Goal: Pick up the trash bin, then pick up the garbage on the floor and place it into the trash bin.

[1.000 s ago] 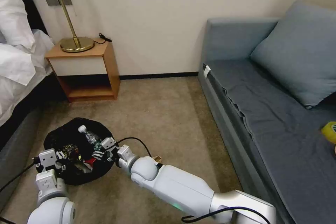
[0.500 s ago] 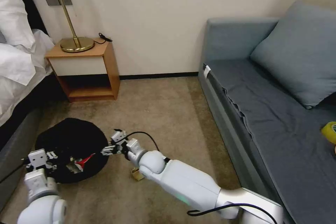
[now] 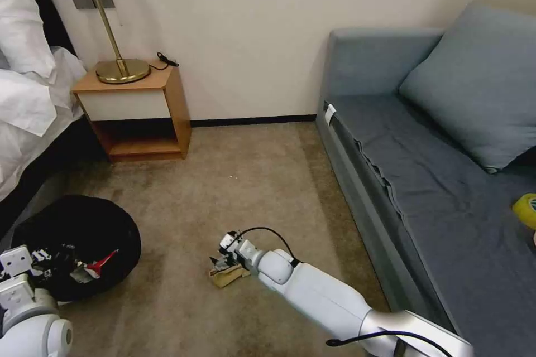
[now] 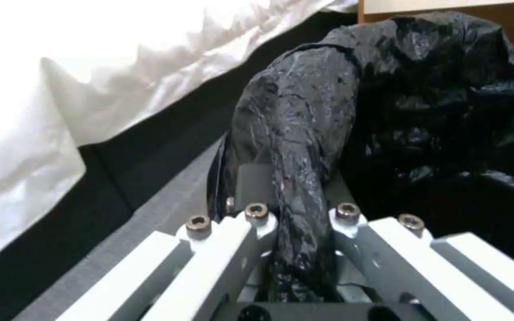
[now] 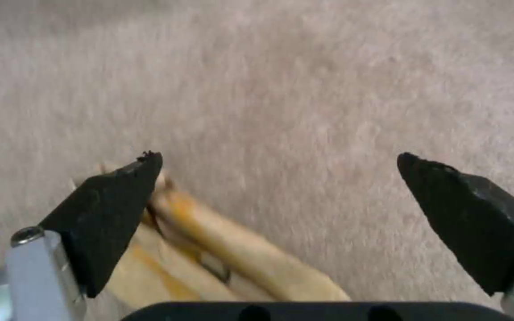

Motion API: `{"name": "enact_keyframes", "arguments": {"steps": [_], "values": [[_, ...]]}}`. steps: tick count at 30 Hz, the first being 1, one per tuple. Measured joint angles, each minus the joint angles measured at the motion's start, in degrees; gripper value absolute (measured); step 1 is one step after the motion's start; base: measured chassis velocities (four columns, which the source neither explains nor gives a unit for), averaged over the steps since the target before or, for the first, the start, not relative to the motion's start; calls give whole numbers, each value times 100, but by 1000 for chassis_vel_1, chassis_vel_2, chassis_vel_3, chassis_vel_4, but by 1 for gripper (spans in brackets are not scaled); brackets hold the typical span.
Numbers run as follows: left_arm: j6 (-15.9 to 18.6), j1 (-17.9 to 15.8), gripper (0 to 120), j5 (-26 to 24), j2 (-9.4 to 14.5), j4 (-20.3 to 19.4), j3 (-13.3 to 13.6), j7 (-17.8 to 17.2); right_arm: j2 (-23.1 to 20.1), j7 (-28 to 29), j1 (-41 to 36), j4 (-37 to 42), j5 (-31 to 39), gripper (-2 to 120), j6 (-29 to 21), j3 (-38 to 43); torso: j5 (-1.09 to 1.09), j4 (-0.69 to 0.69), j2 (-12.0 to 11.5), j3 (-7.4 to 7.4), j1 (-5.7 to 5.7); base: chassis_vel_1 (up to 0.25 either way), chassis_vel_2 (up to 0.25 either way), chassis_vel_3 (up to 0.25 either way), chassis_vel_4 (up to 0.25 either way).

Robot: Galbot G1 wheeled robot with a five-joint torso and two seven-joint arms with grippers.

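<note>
I have the trash bin (image 3: 78, 245) hanging from my left gripper (image 4: 296, 232), which is clamped on the bag-covered rim, low at my left over the carpet (image 3: 251, 178) near the bed (image 3: 28, 100); a red-and-white wrapper (image 3: 100, 263) lies inside. My right gripper (image 5: 281, 196) hangs spread wide, holding nothing, right above the tan paper bag (image 3: 228, 275) on the carpet in front of the sofa (image 3: 424, 156). The bag sits off toward one finger (image 5: 105, 214), so I judge I should shift sideways until it is centred, drop to the carpet, then close gently on the crumpled bulk without snagging pile.
</note>
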Motion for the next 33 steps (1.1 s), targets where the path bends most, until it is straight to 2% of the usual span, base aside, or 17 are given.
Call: {"name": "enact_keyframes", "arguments": {"steps": [11, 20, 33], "values": [[-27, 133, 3, 0, -40, -44, 19, 1, 86, -536, -13, -573, -658, 100, 183, 288, 1, 1, 0, 0, 0, 0, 0, 0, 0], [-117, 139, 3, -19, -151, -34, 101, -47, 353, -584, 51, -1464, -1259, 100, 449, 868, 1, 0, 0, 0, 0, 0, 0, 0, 0], [-132, 166, 3, -64, -148, -60, 35, -49, 632, -752, 56, -2052, -1847, 98, 898, 939, 0, -1, 0, -1, 0, 0, 0, 0, 0]]}}
